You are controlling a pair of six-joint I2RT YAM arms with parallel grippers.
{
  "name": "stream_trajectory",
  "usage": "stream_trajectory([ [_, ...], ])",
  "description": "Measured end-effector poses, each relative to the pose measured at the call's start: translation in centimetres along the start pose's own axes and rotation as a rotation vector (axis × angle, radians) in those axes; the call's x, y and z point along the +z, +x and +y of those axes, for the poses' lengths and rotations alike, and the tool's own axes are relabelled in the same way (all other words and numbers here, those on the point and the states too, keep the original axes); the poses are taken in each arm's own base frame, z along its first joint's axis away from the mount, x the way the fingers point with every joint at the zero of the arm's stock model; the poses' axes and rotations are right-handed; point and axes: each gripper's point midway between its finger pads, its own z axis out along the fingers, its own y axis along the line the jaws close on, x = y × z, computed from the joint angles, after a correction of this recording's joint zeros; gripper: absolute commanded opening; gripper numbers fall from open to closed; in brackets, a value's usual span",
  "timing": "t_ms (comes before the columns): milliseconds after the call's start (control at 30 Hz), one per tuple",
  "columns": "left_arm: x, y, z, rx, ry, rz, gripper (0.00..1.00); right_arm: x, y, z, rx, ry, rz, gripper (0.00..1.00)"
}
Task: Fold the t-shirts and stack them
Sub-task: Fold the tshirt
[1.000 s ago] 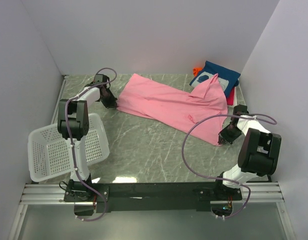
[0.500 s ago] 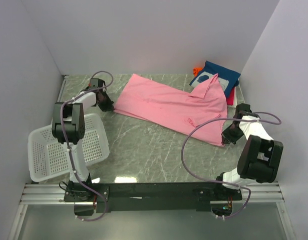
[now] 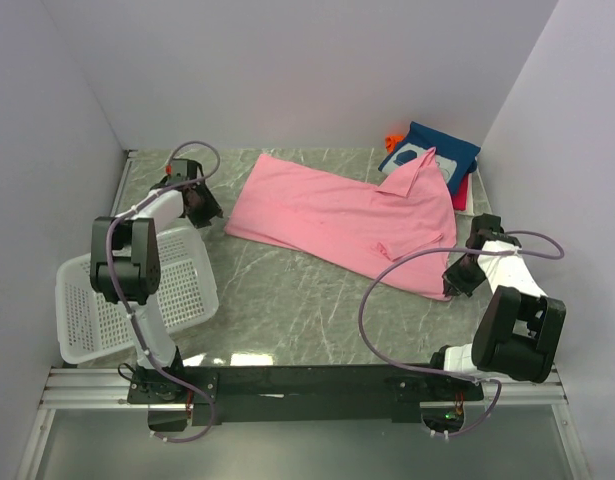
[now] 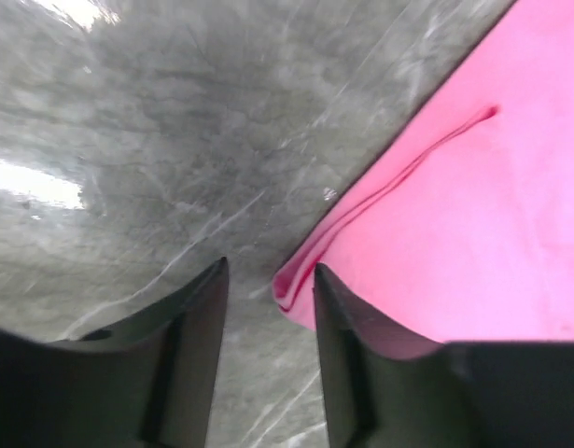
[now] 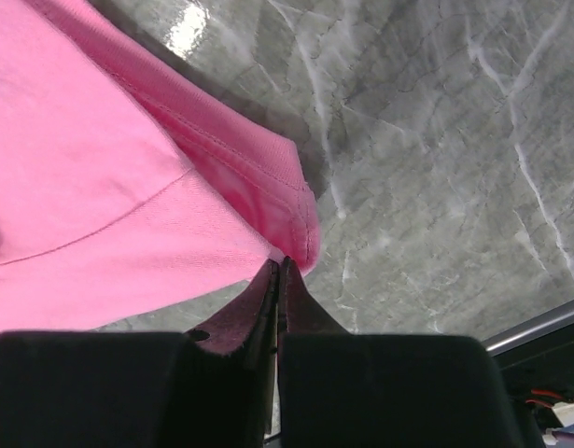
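Robot lab test cell, not home. Left arm (image 3: 137,260), right arm (image 3: 512,300) bolted to aluminium rail (image 3: 87,385) at tabletop (image 3: 287,290) edge. Plain white panels (image 3: 317,70) box in three sides. Purple cable (image 3: 363,305) loops loose. Sole props: pink tee (image 3: 337,215), folded tees (image 3: 432,155), mesh basket (image 3: 92,310).

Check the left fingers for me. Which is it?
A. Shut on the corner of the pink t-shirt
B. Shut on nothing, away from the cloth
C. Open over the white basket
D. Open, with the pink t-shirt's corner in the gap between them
D: in the left wrist view the left fingers stand apart, and the folded corner of the pink t-shirt lies in the gap between them.
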Motion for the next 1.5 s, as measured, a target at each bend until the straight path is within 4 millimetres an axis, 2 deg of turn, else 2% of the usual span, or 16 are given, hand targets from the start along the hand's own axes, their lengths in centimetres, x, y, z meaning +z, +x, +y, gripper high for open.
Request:
stream_trajectory([
  [67, -0.9, -0.7, -0.2, 0.001, 0.013, -0.028, 0.49, 0.1, 0.2, -0.1, 0.001, 0.002, 0.003, 0.0],
  [200, -1.1, -1.6, -1.1, 0.011, 0.042, -0.057, 0.49, 0.1, 0.3, -0.3, 0.0, 0.004, 0.006, 0.0],
  [300, -0.7, -1.4, -1.7, 0.025, 0.049, -0.049, 0.49, 0.1, 0.3, -0.2, 0.0, 0.003, 0.005, 0.0],
  [433, 0.3, -0.9, -3.6, 0.071, 0.067, -0.037, 0.5, 0.0, 0.3, -0.2, 0.0, 0.002, 0.004, 0.0],
  [567, 0.7, 0.4, -4.7, 0.115, 0.071, -0.017, 0.49, 0.0, 0.3, -0.2, 0.0, 0.002, 0.004, 0.0],
  [667, 1.0, 1.2, -4.5, 0.134, 0.052, 0.001, 0.48, 0.0, 0.3, -0.2, 0.0, 0.002, 0.004, 0.0],
  [900, 2.0, 1.7, -2.8, 0.148, -0.022, 0.01, 0.47, 0.0, 0.3, -0.2, 0.0, 0.002, 0.003, 0.0],
  [1033, 2.2, 2.1, -2.7, 0.158, -0.042, 0.017, 0.42, 0.0, 0.3, -0.2, 0.0, 0.002, 0.004, 0.0],
  [1333, 2.3, 2.3, -2.8, 0.165, -0.058, 0.008, 0.06, 0.1, 0.3, -0.2, -0.001, 0.001, 0.003, 0.0],
  [1500, 2.3, 2.3, -2.8, 0.163, -0.058, 0.008, 0.0, 0.1, 0.3, -0.2, -0.006, 0.001, 0.003, 0.0],
])
